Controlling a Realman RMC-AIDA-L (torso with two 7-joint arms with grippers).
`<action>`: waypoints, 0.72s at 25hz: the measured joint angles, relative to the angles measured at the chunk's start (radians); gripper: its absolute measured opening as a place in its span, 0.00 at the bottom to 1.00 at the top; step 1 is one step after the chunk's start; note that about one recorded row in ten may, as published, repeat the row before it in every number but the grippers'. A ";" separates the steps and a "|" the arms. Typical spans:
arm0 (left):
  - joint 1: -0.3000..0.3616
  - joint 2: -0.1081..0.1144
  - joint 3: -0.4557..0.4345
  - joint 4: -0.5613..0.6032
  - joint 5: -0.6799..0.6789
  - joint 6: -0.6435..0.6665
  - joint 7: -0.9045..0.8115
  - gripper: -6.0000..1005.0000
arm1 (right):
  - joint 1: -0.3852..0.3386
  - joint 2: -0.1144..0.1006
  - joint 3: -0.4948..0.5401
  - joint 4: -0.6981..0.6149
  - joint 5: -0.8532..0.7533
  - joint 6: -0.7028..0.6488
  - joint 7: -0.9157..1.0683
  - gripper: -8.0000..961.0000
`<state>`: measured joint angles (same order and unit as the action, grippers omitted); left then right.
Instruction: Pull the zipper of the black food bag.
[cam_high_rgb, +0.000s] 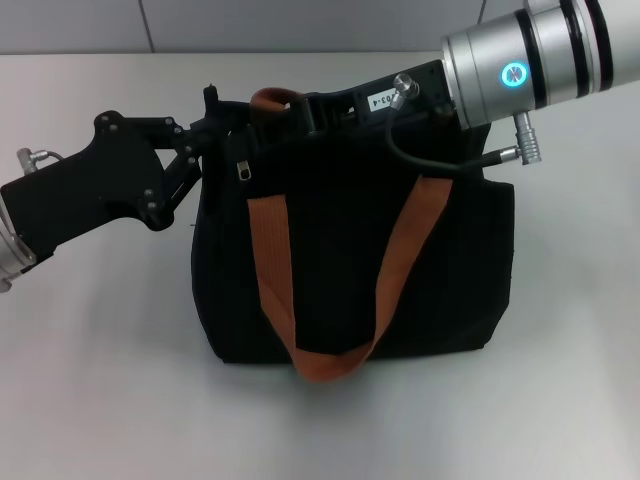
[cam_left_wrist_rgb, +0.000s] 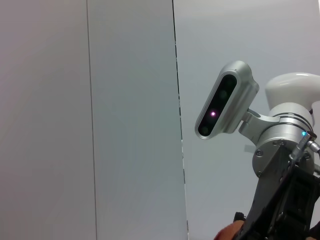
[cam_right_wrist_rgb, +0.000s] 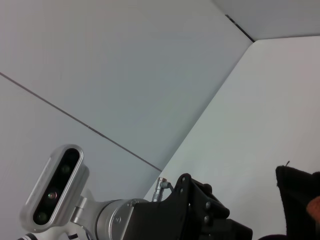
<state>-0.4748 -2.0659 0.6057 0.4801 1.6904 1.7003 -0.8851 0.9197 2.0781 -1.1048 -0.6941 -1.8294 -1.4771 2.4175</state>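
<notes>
The black food bag (cam_high_rgb: 350, 270) stands on the white table in the middle of the head view, with rust-orange straps (cam_high_rgb: 275, 285) hanging down its front. The small silver zipper pull (cam_high_rgb: 243, 168) hangs at the bag's upper left end, free of both grippers. My left gripper (cam_high_rgb: 213, 128) comes in from the left and is shut on the bag's upper left corner. My right gripper (cam_high_rgb: 300, 112) reaches in from the upper right along the bag's top edge; its tips are hidden among the black fabric and a strap loop. A bag corner shows in the right wrist view (cam_right_wrist_rgb: 297, 195).
The white table (cam_high_rgb: 90, 360) surrounds the bag, with a grey wall (cam_high_rgb: 300, 25) behind. The left wrist view shows the right arm's wrist camera (cam_left_wrist_rgb: 225, 107). The right wrist view shows the left arm's wrist camera (cam_right_wrist_rgb: 55, 190) and gripper body (cam_right_wrist_rgb: 200, 215).
</notes>
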 joint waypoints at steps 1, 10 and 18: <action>0.000 0.000 0.000 0.000 0.000 0.000 0.000 0.03 | 0.001 0.000 0.000 0.000 0.000 0.001 -0.002 0.26; -0.001 0.000 -0.002 0.000 0.000 0.001 0.000 0.03 | 0.022 0.003 -0.041 0.007 -0.001 0.011 -0.005 0.25; 0.003 0.000 -0.001 0.000 0.000 0.001 0.001 0.03 | 0.022 0.003 -0.054 0.002 -0.001 0.021 -0.009 0.07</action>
<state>-0.4719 -2.0662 0.6045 0.4801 1.6900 1.7010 -0.8844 0.9415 2.0816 -1.1592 -0.6921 -1.8300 -1.4560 2.4082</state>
